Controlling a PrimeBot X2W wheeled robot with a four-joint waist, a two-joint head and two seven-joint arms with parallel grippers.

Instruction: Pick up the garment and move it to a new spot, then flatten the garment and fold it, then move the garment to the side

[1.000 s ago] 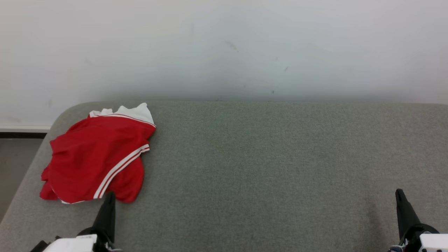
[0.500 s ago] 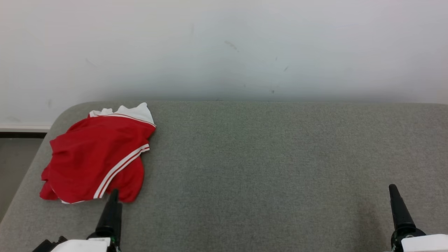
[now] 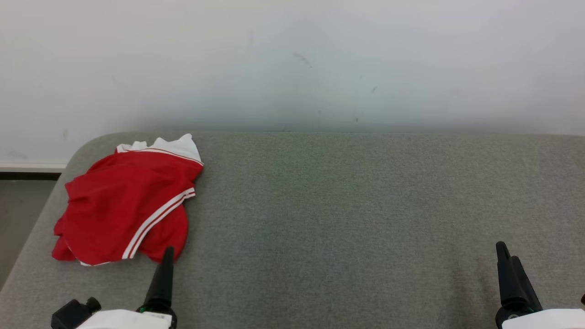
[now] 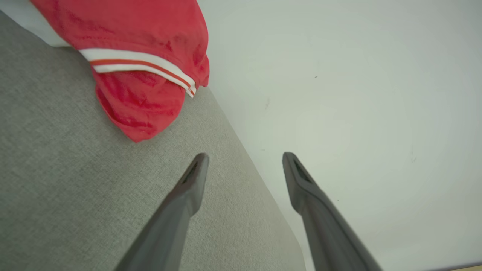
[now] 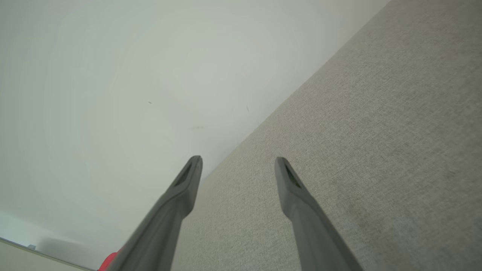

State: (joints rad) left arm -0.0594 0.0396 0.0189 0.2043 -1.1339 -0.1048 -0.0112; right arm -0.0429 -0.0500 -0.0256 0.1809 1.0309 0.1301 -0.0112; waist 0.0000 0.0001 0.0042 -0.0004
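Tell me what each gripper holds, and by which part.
Nothing is held. Left gripper and right gripper are open and empty; the red garment lies untouched on the grey surface.

The work surface (image 3: 347, 205) is a flat pad covered in grey woven textile. It spans the full width of the head view, and its far-left corner is rounded. One item lies directly on it: a red garment (image 3: 121, 210), positioned on the far-left portion, near the rounded corner and close to the left edge. The garment is crumpled, not spread flat. A white band forms its far edge, and a pair of white stripes runs diagonally across the red fabric. Its near lobe rests on the textile covering.
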